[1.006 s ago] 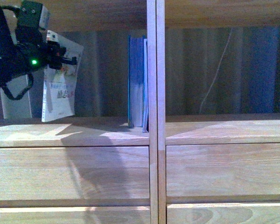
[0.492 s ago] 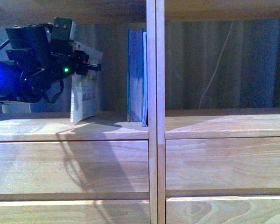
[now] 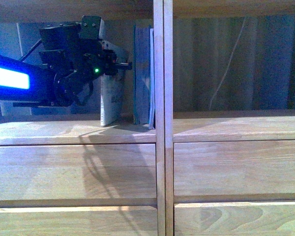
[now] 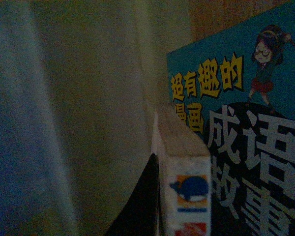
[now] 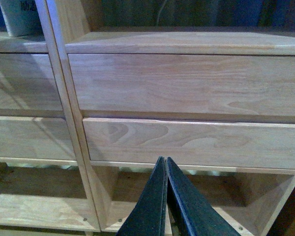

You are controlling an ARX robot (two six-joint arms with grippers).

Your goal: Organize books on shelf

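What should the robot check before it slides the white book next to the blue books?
1. White book held by left gripper: ok, gripped near its top.
2. Book upright: ok, only slightly tilted in the front view.
3. Gap to the blue books: ok, a narrow space remains.
4. Book's bottom on the shelf: cannot tell whether it touches.
5. Blue books standing against the divider: ok.
6. Right gripper out of the way: ok, shut, facing the drawers.

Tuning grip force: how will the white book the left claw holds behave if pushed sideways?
The white book looks thin, so probably light and slightly floppy. Standing on edge on the shelf, it may tip once the left claw releases, unless leaned on the blue books.
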